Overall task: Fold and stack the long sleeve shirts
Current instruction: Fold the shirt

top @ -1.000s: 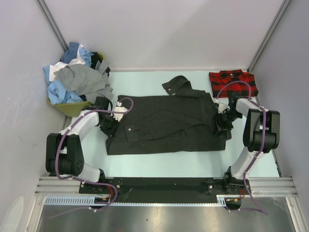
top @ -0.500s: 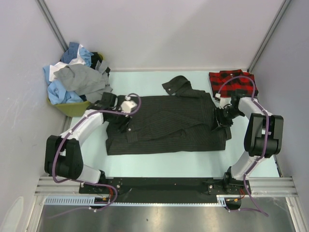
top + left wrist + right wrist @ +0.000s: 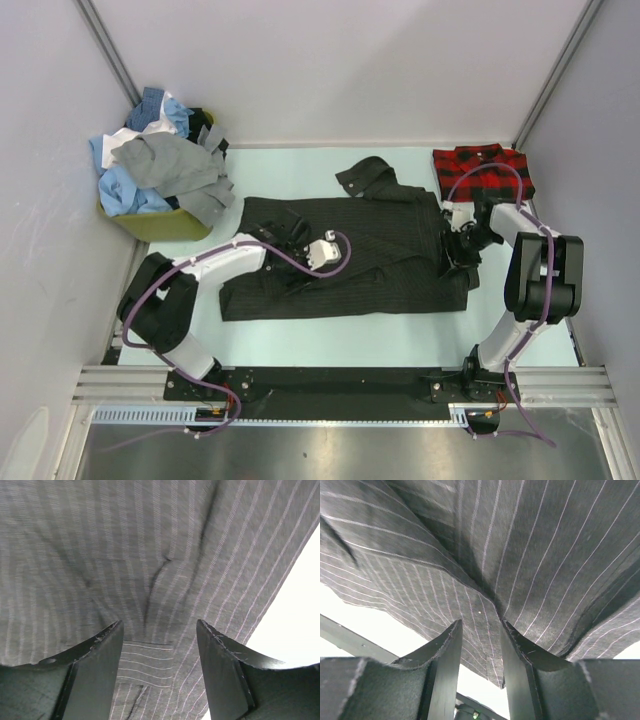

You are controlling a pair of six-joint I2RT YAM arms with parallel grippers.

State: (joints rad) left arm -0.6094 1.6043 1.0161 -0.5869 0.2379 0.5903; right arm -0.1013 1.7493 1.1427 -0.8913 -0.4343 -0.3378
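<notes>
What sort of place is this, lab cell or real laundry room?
Probably a lab robot cell: blank panel walls enclose a pale table, an aluminium rail fronts it, and a bin holds crumpled shirts.

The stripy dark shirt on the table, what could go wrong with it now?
The right gripper is part open over the dark shirt at its edge while the left gripper is open over it, and a pull could drag the fold crooked. A loose flap sticks out at the far edge and may end up untucked. The right gripper also works close to the folded plaid shirt and might nudge it.
</notes>
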